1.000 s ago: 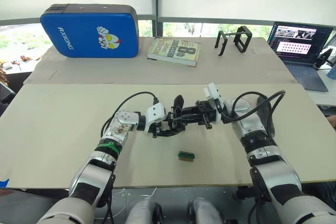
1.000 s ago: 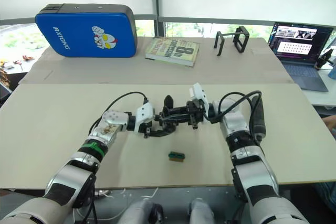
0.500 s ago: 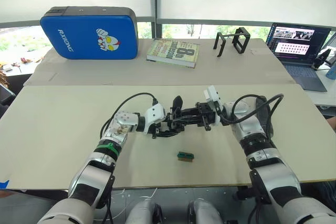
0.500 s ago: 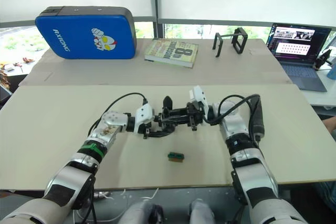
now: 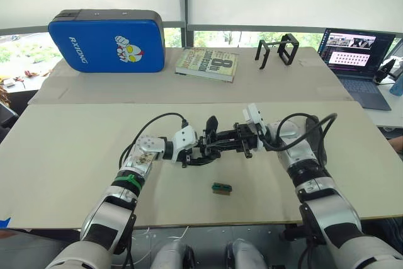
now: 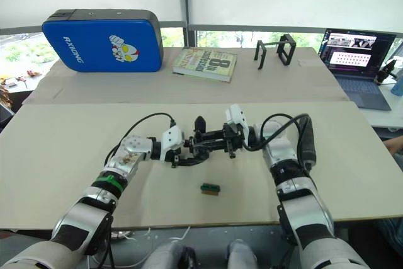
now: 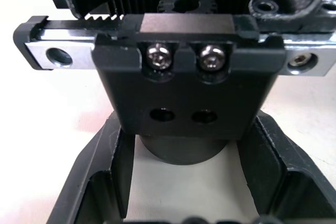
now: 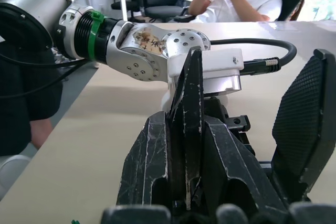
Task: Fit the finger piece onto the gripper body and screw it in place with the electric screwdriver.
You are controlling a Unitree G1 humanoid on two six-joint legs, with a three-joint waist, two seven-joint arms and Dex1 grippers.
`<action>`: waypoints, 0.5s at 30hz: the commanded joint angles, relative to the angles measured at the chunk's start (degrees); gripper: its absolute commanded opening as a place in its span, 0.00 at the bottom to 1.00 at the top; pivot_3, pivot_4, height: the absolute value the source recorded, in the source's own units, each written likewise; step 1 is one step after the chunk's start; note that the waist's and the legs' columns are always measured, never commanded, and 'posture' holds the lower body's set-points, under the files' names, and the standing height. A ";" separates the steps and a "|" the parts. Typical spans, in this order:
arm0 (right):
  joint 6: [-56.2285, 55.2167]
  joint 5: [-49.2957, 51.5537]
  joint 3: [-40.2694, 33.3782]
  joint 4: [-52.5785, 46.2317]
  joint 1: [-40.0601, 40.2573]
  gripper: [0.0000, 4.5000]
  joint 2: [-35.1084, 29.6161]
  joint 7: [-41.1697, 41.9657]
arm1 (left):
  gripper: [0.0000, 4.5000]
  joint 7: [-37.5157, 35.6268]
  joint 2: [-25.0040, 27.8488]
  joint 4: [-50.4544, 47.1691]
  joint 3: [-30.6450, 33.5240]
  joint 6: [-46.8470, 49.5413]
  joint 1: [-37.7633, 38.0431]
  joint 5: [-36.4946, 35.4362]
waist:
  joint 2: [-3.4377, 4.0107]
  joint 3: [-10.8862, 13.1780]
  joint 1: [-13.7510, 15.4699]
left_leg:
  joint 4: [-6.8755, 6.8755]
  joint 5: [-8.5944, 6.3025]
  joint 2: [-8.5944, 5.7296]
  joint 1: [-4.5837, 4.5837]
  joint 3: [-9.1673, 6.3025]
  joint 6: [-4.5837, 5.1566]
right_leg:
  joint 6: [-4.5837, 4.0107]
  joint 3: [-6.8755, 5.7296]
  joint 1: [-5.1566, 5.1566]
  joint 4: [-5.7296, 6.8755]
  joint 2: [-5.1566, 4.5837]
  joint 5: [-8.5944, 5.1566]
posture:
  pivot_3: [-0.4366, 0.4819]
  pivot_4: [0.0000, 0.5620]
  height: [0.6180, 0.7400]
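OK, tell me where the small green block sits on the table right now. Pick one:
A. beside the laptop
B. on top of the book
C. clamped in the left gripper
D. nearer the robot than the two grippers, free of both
D. The small green block lies alone on the table, on the robot's side of where the left gripper and right gripper meet, touching neither.
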 commanded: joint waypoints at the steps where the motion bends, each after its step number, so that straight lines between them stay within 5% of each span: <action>1: 1.36 -7.50 3.46 5.39 3.76 0.08 -2.58 -1.92 | 0.51 -1.77 0.24 -2.91 -0.34 -0.76 -0.31 -0.54 | 0.00 0.00 -0.01 | 0.00 0.00 0.00 0.00 0.00 0.00 | 0.00 -0.01 0.00 0.00 0.00 0.00 | 0.48 0.27 1.00; 15: 5.63 -9.09 8.23 8.47 0.50 0.08 -3.93 3.73 | 0.51 -1.87 0.64 -3.85 -0.53 -0.54 0.32 -0.68 | 0.00 0.00 0.05 | -0.01 -0.04 0.00 -0.01 0.02 0.05 | -0.11 -0.74 -0.01 -0.04 -0.44 0.03 | 0.48 0.27 1.00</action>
